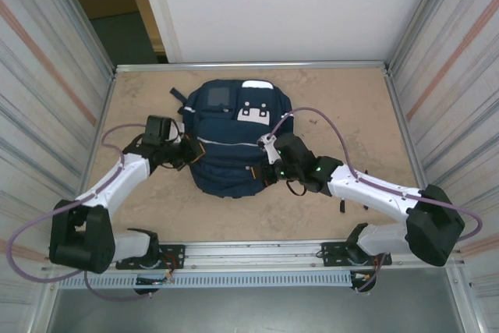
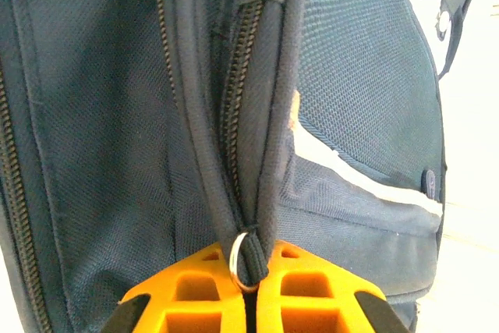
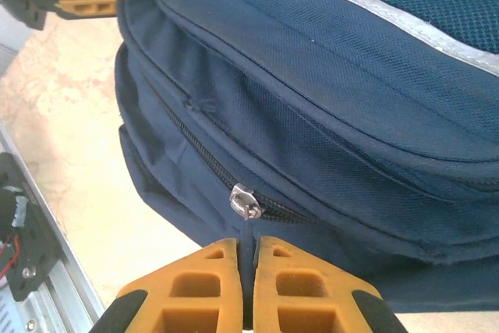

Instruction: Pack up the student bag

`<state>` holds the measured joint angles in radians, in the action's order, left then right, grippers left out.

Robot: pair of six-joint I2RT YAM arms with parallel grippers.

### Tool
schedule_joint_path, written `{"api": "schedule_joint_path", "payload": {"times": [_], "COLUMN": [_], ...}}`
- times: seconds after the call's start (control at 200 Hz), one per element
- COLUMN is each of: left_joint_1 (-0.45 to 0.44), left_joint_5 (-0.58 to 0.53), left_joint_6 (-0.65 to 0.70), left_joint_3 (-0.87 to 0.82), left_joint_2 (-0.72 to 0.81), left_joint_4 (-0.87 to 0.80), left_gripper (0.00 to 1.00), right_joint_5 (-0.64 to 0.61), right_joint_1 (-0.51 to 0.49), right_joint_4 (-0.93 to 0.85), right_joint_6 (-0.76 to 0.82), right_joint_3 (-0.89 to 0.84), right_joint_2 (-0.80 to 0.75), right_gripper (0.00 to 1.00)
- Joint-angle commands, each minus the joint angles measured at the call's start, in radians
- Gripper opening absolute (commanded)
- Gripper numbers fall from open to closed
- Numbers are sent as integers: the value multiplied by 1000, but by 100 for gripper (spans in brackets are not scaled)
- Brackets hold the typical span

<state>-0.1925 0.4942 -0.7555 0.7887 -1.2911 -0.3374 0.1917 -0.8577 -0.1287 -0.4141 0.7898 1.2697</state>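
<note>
The student bag [image 1: 234,142], navy blue with a grey front patch and white stripes, lies flat in the middle of the table. My left gripper [image 1: 187,152] is at its left side. In the left wrist view, the orange fingers [image 2: 195,286] are shut on a dark fabric pull loop [image 2: 256,259] that runs through a silver ring, at the lower end of a zip seam. My right gripper [image 1: 269,163] is at the bag's near right edge. There it [image 3: 248,263] is shut on the thin dark zip pull hanging from a silver slider [image 3: 243,199].
Corrugated metal walls close in the table on the left [image 1: 47,76] and right [image 1: 460,60]. A metal rail [image 1: 249,255] runs along the near edge, also seen at the lower left of the right wrist view [image 3: 47,278]. Bare tan tabletop [image 1: 343,107] surrounds the bag.
</note>
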Motion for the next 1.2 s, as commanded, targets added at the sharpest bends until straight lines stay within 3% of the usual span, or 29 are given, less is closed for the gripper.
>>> {"api": "schedule_joint_path", "payload": {"times": [0.0,0.095,0.175,0.225,0.261,0.476,0.646,0.817,0.907,0.997,1.122,1.193], "left_joint_1": [81,122,135,137,137,129,26,-108,-168,-196,-152,-123], "left_joint_5": [-3,76,55,35,32,-22,17,-54,-134,-210,-196,-212], "left_joint_6": [106,118,106,93,83,3,-120,-203,-227,-226,-159,-118], "left_joint_3": [94,213,256,255,249,106,-21,-18,-3,-6,4,4], "left_joint_2": [-95,-215,-269,-264,-244,42,181,153,146,137,128,130], "left_joint_4": [39,-32,-63,-57,-51,-118,-105,-64,-53,-54,-77,-91], "left_gripper": [0,0,0,22,30,49,55,56,51,30,0,0], "right_joint_5": [86,87,120,138,141,201,244,263,265,251,217,183], "right_joint_1": [-11,-46,-66,-77,-85,-109,-109,-124,-132,-135,-133,-127], "right_joint_4": [-73,-53,-14,2,3,-16,-4,14,20,17,0,-35], "right_joint_6": [-12,-25,-34,-30,-24,10,8,-7,-7,-9,-3,17], "right_joint_3": [86,145,191,221,247,377,400,407,399,386,335,297], "right_joint_2": [4,36,75,108,129,240,280,317,318,310,272,240], "right_gripper": [0,0,0,0,0,0,0,0,0,0,0,0]}}
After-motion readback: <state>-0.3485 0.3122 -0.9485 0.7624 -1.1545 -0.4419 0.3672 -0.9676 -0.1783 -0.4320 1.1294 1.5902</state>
